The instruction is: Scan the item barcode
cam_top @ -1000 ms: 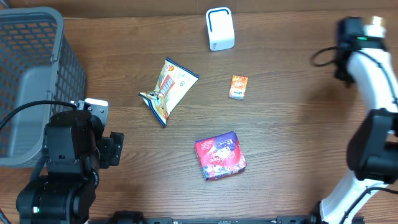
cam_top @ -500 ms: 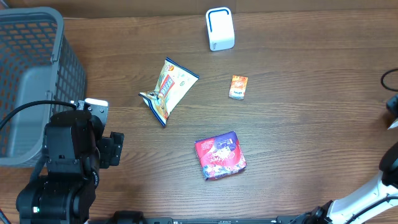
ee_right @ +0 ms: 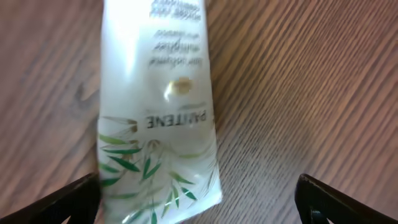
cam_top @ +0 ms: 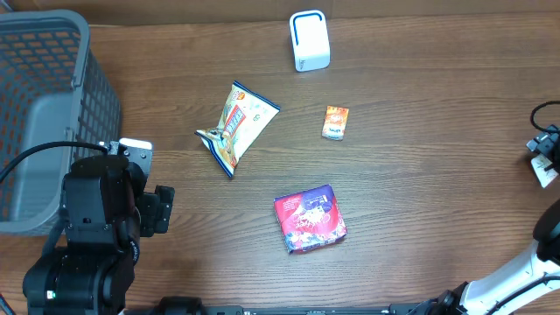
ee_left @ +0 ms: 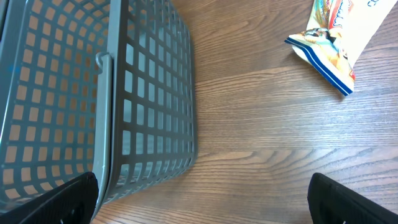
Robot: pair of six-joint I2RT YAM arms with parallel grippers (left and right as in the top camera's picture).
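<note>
A white Pantene tube (ee_right: pixel 155 112) with green leaf print lies on the wood table in the right wrist view. My right gripper (ee_right: pixel 202 202) is open around the tube's lower end. The tube sits nearer the left finger, and it looks blurred. In the overhead view only a bit of the right arm (cam_top: pixel 547 149) shows at the right edge. A white barcode scanner (cam_top: pixel 309 40) with a blue rim stands at the far middle of the table. My left gripper (ee_left: pixel 205 202) is open over bare wood beside the basket, holding nothing.
A grey mesh basket (cam_top: pixel 35 114) fills the far left, close to the left arm (cam_top: pixel 96 227). A snack bag (cam_top: pixel 238 125), a small orange packet (cam_top: pixel 335 122) and a red and purple pack (cam_top: pixel 310 219) lie mid-table.
The right arm has swung from the far right corner out past the right edge, so only a bit of it shows now. The left arm and the table items have not moved.
</note>
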